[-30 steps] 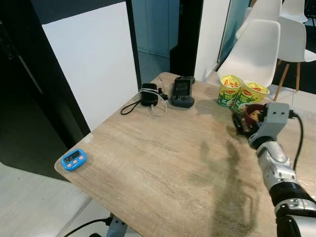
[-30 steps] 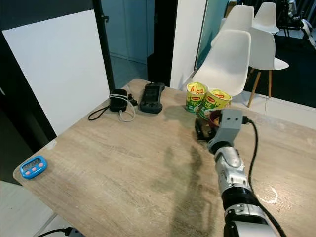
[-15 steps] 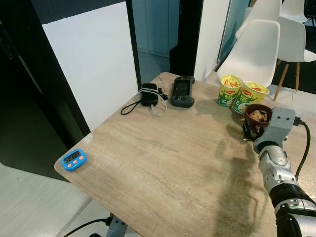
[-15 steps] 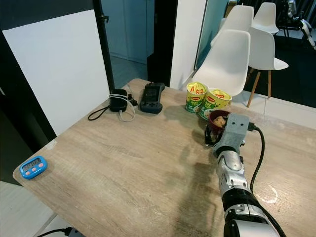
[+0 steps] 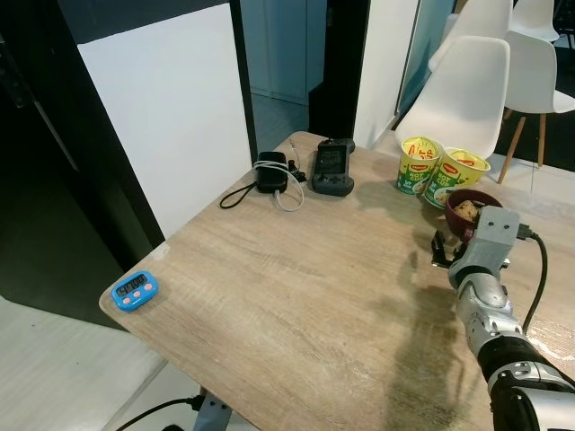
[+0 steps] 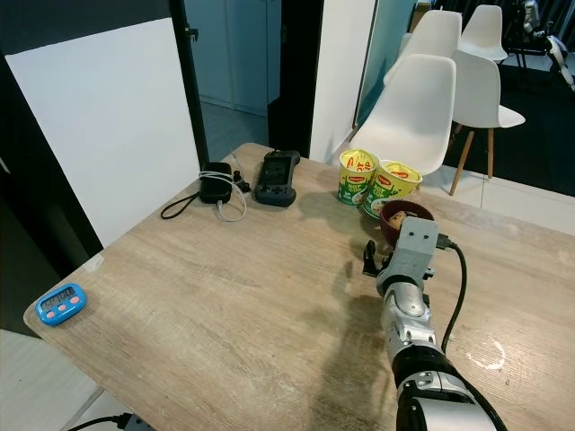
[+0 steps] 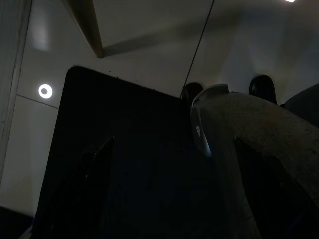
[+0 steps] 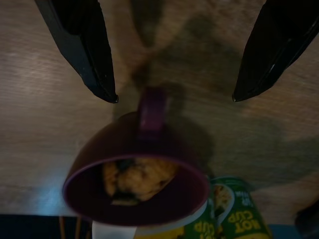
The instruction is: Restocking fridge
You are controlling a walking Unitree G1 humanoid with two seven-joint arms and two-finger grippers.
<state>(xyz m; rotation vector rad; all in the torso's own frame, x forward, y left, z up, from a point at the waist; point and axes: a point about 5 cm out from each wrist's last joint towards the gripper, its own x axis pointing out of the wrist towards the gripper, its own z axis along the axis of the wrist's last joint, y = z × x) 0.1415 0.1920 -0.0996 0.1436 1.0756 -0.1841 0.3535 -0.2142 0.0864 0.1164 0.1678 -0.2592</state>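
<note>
The mug (image 8: pixel 137 169), dark maroon with food in it, stands upright on the table (image 5: pixel 296 287) near its far right side, touching or just beside two noodle cups (image 5: pixel 436 171). Its handle (image 8: pixel 152 108) faces the right gripper (image 8: pixel 174 97), whose fingers (image 8: pixel 82 50) are spread wide and stop just short of the handle, touching nothing. The mug looks rigid, probably ceramic, so breakable and smooth; being open and filled, it should stay level. The handle or the rim wall beside it seems the best hold, with one finger on each side. The left arm hangs idle, and I cannot tell its grip. Farther off lie a controller (image 5: pixel 331 166), a charger (image 5: pixel 270 172) and a blue timer (image 5: pixel 135 289).
</note>
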